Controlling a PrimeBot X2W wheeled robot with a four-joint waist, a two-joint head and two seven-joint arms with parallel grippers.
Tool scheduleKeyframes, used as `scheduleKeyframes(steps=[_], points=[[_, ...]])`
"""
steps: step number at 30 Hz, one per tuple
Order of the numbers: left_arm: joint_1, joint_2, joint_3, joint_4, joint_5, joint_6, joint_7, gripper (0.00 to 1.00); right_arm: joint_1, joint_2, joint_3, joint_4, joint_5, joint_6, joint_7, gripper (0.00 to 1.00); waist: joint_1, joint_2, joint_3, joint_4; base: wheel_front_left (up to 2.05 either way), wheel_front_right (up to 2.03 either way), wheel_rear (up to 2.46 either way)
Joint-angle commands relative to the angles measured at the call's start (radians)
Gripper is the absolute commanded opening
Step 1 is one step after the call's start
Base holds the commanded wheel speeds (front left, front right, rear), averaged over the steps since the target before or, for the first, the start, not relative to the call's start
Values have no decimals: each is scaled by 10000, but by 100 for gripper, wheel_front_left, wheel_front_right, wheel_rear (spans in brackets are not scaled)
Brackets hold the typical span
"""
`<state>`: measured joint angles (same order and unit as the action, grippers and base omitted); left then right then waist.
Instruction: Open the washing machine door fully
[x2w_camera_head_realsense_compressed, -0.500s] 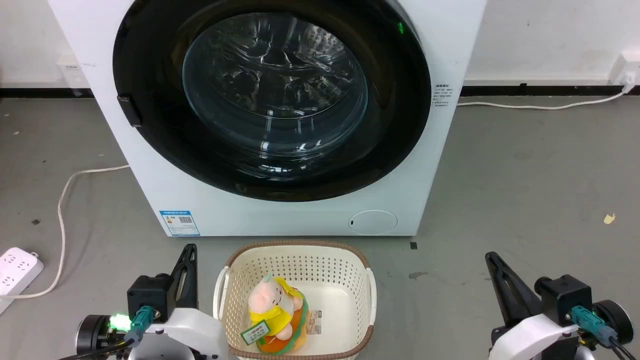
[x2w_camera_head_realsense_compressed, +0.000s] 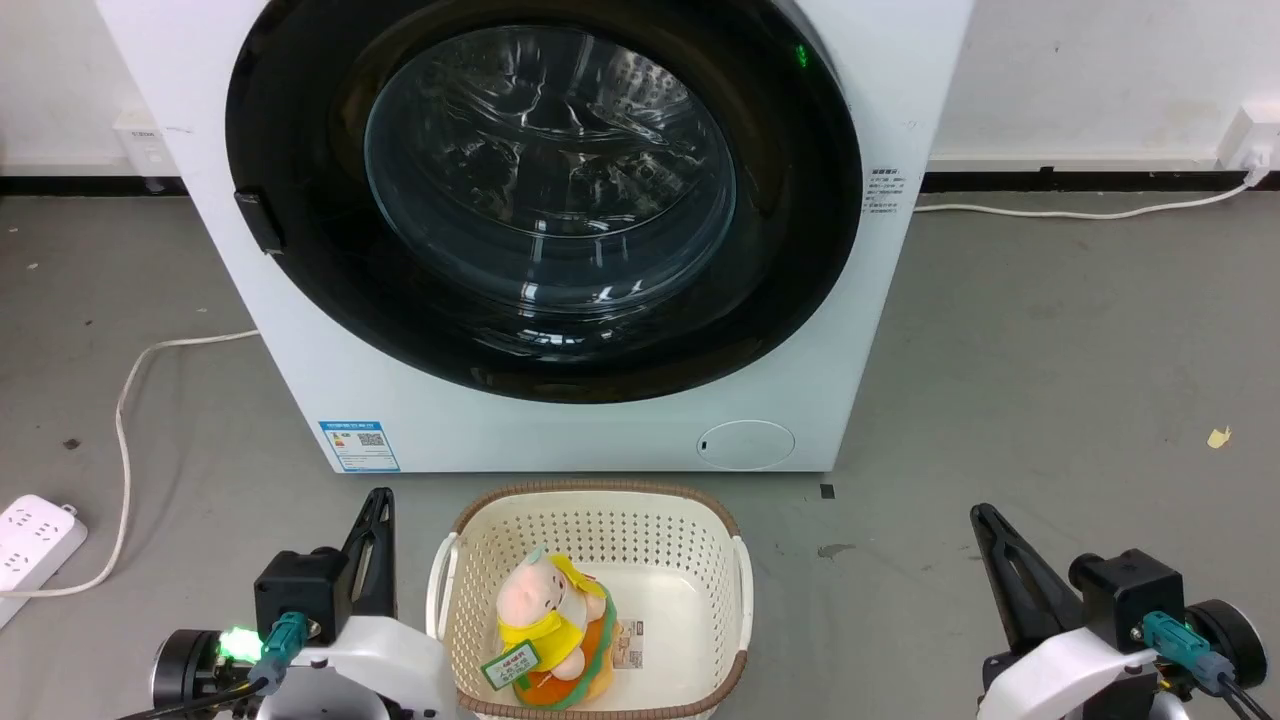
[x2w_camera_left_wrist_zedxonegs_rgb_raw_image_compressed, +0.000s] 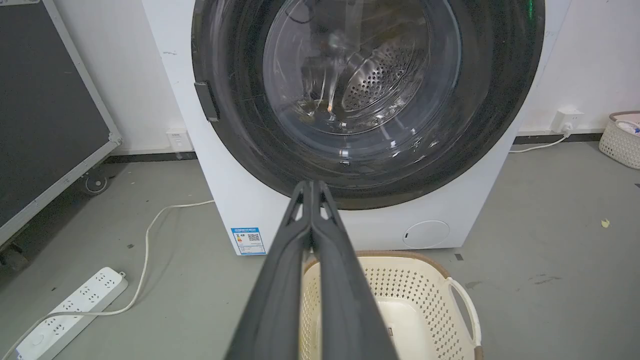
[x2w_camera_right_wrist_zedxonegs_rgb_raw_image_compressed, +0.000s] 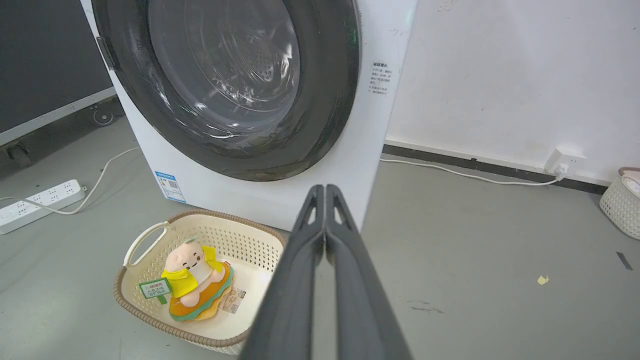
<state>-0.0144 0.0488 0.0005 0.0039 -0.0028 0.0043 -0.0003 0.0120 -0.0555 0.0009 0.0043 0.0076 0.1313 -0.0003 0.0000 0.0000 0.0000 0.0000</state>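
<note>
Faces one white washing machine (x2w_camera_head_realsense_compressed: 300, 400), far centre, with the washing machine door (x2w_camera_head_realsense_compressed: 545, 190) flush against its front and one latch tab (x2w_camera_head_realsense_compressed: 259, 221) at left. Counts two baskets: near basket (x2w_camera_head_realsense_compressed: 600, 535) with one plush toy (x2w_camera_head_realsense_compressed: 553, 625); second basket (x2w_camera_left_wrist_zedxonegs_rgb_raw_image_compressed: 620, 137) far right, caught from the wrist views. Holds left gripper (x2w_camera_head_realsense_compressed: 378, 500) and right gripper (x2w_camera_head_realsense_compressed: 985, 515) pinched closed, empty, either side of the near basket.

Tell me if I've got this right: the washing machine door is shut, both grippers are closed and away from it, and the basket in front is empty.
Not quite. The basket is not empty: a plush toy sits in it, as the head view shows. The rest holds: the washing machine door is shut, and the left gripper and right gripper are closed, away from it.
</note>
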Motion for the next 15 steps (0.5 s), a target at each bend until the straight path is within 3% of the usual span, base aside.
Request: scheduleKeyframes(steps=[1, 15], points=[[144, 14, -5, -39, 28, -43, 3, 0, -120, 53, -9, -43, -76, -6, 3, 0, 0, 0, 0, 0, 0, 0, 0], [144, 14, -5, -39, 28, -43, 3, 0, -120, 53, -9, -43, -76, -6, 3, 0, 0, 0, 0, 0, 0, 0, 0]])
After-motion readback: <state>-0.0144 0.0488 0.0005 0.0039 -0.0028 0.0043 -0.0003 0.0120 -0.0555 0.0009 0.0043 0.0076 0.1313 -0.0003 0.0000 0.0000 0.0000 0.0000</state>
